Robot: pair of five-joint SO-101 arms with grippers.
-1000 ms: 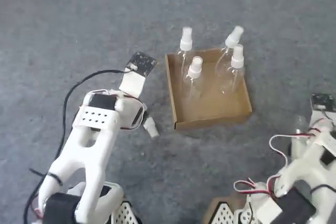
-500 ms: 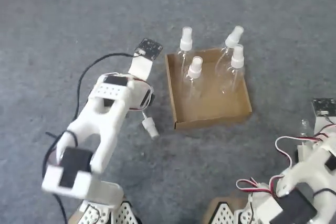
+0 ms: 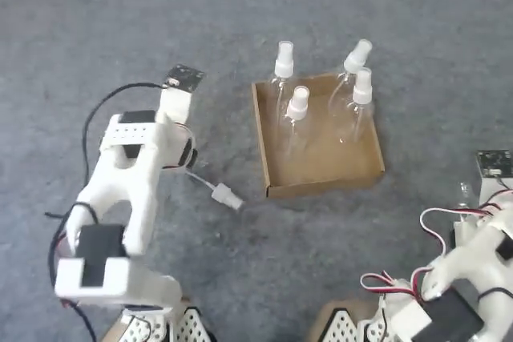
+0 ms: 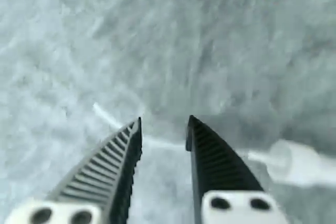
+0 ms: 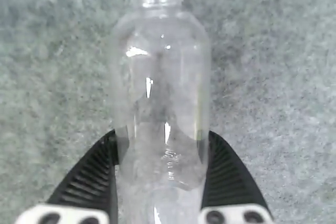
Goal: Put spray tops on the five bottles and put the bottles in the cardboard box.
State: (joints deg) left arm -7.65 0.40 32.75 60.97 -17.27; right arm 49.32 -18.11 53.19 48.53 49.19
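A white spray top [image 3: 227, 196] lies on the grey carpet just left of the cardboard box [image 3: 324, 183], its thin tube trailing toward my left arm [image 3: 135, 162]. In the left wrist view my left gripper [image 4: 164, 121] is open, its fingers astride the tube, with the spray top's head [image 4: 294, 162] off to one side. My right gripper [image 5: 161, 140] is shut on a clear bottle [image 5: 160, 77] that has no top; its bare neck [image 3: 463, 191] shows at the high view's lower right. Several bottles with spray tops [image 3: 297, 103] stand in the box.
The box's left wall [image 3: 261, 135] is close to the spray top. Black and red cables [image 3: 103, 122] loop around the left arm. The right arm's body [image 3: 465, 270] fills the lower right corner. Open carpet lies between the two arms.
My left arm has swung left, away from the box, and now uncovers the spray top's tube. The spray top has barely shifted. The right arm holds the bottle almost still.
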